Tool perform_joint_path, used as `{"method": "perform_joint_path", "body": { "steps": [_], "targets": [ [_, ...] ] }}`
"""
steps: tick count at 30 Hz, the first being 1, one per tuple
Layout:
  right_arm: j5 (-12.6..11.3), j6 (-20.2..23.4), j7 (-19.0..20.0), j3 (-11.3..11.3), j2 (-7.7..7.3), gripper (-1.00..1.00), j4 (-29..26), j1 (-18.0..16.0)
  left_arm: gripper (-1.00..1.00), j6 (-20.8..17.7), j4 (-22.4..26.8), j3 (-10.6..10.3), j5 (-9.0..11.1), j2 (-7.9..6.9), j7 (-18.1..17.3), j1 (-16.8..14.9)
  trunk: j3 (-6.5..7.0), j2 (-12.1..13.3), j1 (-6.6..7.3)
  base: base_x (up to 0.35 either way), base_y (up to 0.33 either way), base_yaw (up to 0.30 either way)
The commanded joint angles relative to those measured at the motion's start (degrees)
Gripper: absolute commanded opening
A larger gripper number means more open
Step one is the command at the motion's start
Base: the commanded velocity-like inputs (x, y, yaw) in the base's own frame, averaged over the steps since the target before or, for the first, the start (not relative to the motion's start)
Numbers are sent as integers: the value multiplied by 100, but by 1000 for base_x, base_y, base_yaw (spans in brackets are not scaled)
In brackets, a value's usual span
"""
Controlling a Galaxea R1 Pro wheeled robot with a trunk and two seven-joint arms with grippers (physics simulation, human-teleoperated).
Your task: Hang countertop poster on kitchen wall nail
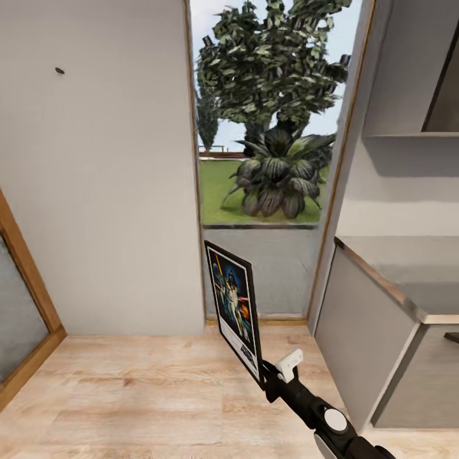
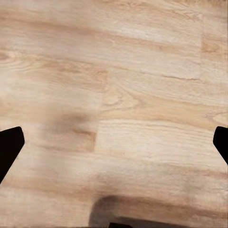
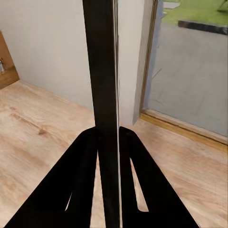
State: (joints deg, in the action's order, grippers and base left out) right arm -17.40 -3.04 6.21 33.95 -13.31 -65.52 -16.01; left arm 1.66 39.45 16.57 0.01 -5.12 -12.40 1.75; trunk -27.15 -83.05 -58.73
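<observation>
My right gripper [image 1: 268, 377] is shut on the bottom corner of the poster [image 1: 233, 310], which stands upright above the wooden floor, its dark blue artwork and black frame turned toward the left. In the right wrist view the poster [image 3: 102, 95] appears edge-on as a black strip clamped between the two dark fingers [image 3: 78, 180]. A wall nail [image 1: 59, 70] is a small dark dot high on the light-grey wall at the upper left. The kitchen countertop [image 1: 408, 268] runs along the right side. My left gripper [image 2: 114, 142] is open, its fingertips [image 2: 9, 147] spread wide over bare floorboards.
A tall glass door [image 1: 271, 159] with a wooden frame looks out on a lawn and plants straight ahead. Grey cabinet fronts [image 1: 363, 331] stand at the right below the countertop. A wood-framed glass panel [image 1: 19, 306] is at the lower left. Wooden floor [image 1: 140, 389] lies open ahead.
</observation>
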Motion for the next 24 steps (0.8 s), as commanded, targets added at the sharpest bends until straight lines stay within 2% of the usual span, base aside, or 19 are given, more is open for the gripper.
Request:
{"method": "perform_joint_path", "body": {
  "steps": [1,8,18,24],
  "targets": [
    [-71,-16,20,15,-5,-100,3,-7,100,10,2,17,-1,2,-34,1,-5,-3,0,0,288,278],
    [-71,-19,19,15,-5,-100,4,-8,100,10,1,21,-1,2,-34,1,-5,-3,0,0,296,222],
    [-71,-18,20,21,-5,-100,4,-8,100,10,3,25,-1,-1,-34,1,-5,-3,0,0,305,11],
    [-71,-20,18,23,-5,-100,5,-9,100,11,24,14,-2,5,-28,1,-5,-3,0,0,108,1]
  ]
}}
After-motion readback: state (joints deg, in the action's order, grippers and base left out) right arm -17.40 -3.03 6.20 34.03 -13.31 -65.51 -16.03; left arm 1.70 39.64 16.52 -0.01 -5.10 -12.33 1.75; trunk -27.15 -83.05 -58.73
